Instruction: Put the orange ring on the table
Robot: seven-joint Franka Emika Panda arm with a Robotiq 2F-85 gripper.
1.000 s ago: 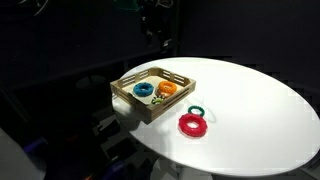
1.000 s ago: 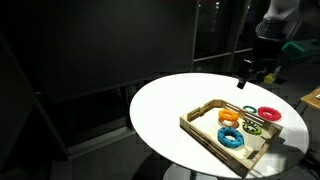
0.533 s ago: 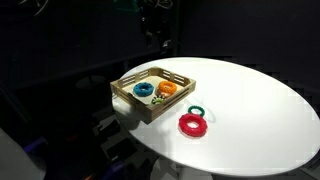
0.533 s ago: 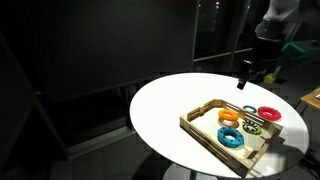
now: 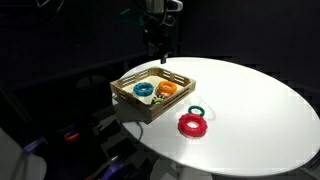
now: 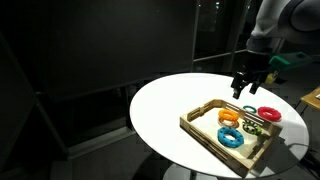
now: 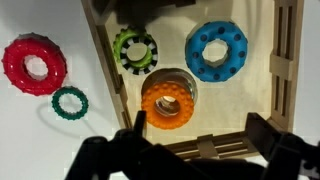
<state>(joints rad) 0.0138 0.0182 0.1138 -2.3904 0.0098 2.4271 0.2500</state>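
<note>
The orange ring [image 7: 167, 99] lies in the slatted wooden tray [image 7: 96, 40], between a blue ring [image 7: 216, 50] and a light green ring [image 7: 135, 50]. It shows in both exterior views [image 5: 167, 89] [image 6: 229, 116]. The tray stands on the round white table [image 5: 260, 110] [image 6: 165, 105]. My gripper [image 7: 200, 135] is open and empty, hovering above the tray's edge close to the orange ring. In the exterior views the gripper [image 5: 158, 52] [image 6: 243, 90] hangs above the tray's far side, not touching anything.
A red ring [image 5: 192, 124] [image 7: 34, 65] and a small dark green ring [image 5: 197, 110] [image 7: 70, 101] lie on the table beside the tray. The surroundings are dark. The table edge runs close to the tray [image 5: 130, 112].
The arm has come lower. The rings and tray have not moved.
</note>
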